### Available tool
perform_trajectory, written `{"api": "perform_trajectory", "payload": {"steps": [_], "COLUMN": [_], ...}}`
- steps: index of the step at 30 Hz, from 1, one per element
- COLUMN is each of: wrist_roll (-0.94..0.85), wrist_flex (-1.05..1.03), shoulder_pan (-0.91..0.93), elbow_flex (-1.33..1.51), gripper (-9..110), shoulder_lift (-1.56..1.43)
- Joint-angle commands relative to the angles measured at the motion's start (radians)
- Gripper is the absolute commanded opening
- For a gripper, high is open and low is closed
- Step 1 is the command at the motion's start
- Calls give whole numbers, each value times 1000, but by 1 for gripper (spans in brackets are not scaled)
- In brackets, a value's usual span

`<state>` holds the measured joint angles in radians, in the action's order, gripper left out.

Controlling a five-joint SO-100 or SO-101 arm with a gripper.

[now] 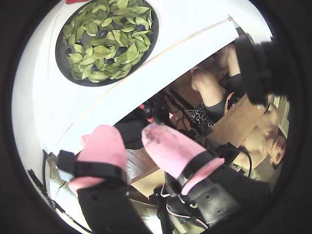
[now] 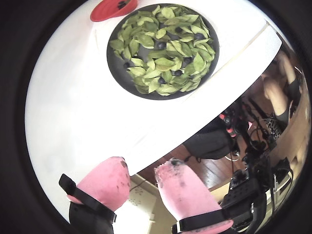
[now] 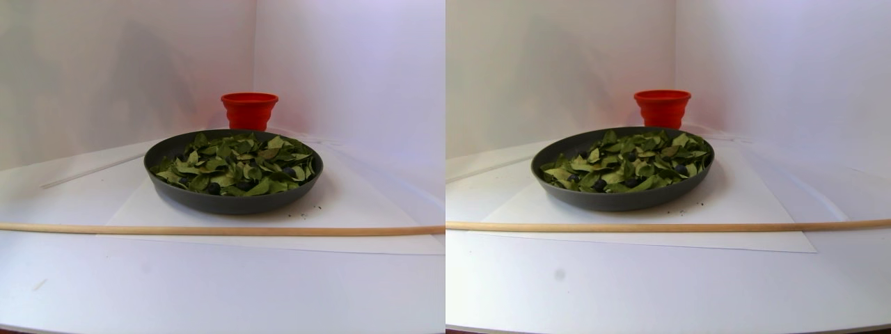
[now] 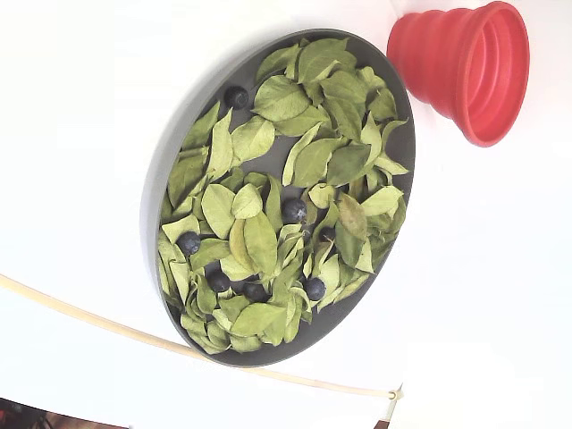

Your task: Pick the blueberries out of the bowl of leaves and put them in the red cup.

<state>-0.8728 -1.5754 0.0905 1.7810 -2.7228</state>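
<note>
The dark grey bowl (image 4: 154,223) holds a heap of green leaves (image 4: 264,237), and several blueberries (image 4: 294,210) show between them. Beside its far rim stands the red cup (image 4: 460,63), upright. In both wrist views the bowl (image 2: 119,66) (image 1: 80,80) lies far ahead on the white table. The gripper (image 2: 142,165) (image 1: 122,134) hangs back over the table's near edge, well short of the bowl. Its pink fingers (image 2: 112,180) are apart, so it is open and holds nothing. A dark spot shows in the cup's mouth (image 2: 113,9). The stereo and fixed views do not show the gripper.
A thin wooden stick (image 3: 209,229) (image 4: 134,335) lies across the table in front of the bowl. A white paper sheet (image 3: 334,209) lies under the bowl. White walls close the back. Cables, a cardboard box (image 1: 239,122) and a person (image 1: 265,141) sit beyond the table edge.
</note>
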Motion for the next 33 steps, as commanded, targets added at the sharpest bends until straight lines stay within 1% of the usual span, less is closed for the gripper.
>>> {"api": "perform_trajectory", "payload": {"steps": [1,9,19,28,33], "wrist_roll": [-84,-227,-354,-417,-474], "wrist_flex": [37,146,285,397,451], "shoulder_pan": [14,29,55,12,18], "elbow_flex": [9,110,186,238,267], "gripper": [12,12,14,14,14], "shoulder_lift": [-6,-23,-15,84,135]}}
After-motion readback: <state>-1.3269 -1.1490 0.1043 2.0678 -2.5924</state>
